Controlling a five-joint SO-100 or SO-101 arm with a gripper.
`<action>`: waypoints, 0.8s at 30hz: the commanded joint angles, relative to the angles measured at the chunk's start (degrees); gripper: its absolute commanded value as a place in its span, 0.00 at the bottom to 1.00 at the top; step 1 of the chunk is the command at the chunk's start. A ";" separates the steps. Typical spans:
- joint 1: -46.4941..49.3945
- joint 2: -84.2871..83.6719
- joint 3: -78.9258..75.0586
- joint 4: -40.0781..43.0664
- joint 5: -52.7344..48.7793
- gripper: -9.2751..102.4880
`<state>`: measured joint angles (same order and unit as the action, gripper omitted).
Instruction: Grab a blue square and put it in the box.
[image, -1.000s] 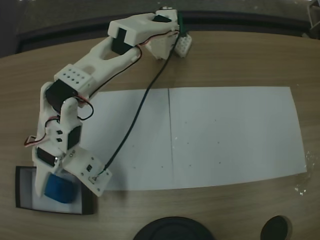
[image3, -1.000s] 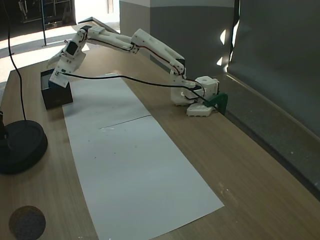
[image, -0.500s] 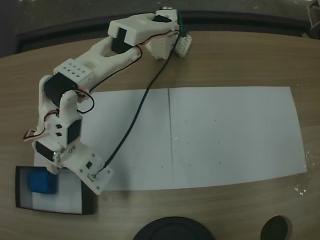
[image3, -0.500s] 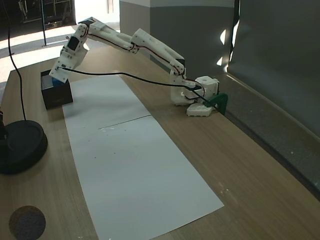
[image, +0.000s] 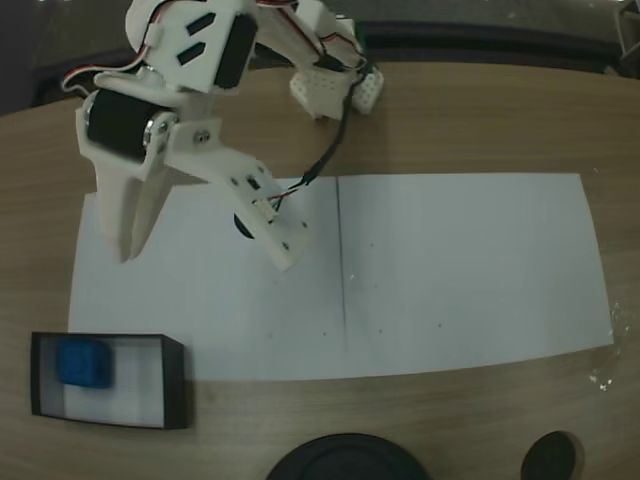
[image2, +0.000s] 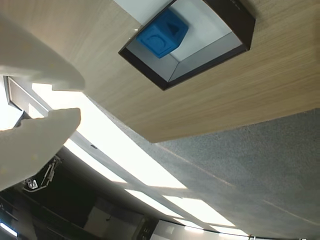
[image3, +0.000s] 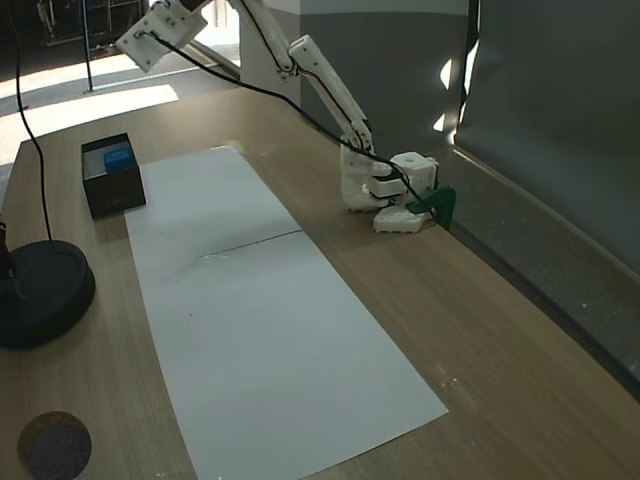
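Wood-grain brown surface (image: 480, 110) carries a long white paper sheet (image: 460, 270), with the white plastic arm (image: 180, 90) raised high above its left part in a fixed view. The shallow black-walled rectangular box (image: 178, 385) with a pale floor sits just off the sheet's corner, and the small matte bright blue cube (image: 82, 362) rests inside it at its left end. The white fingers (image2: 42, 95) stand slightly apart, holding nothing.
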<state>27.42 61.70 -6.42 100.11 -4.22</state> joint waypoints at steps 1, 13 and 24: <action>0.88 10.55 6.24 0.00 0.70 0.09; -6.68 55.02 62.40 -1.85 1.85 0.09; -8.35 94.13 109.51 -17.14 -1.14 0.09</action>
<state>19.16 149.77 98.09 85.61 -3.96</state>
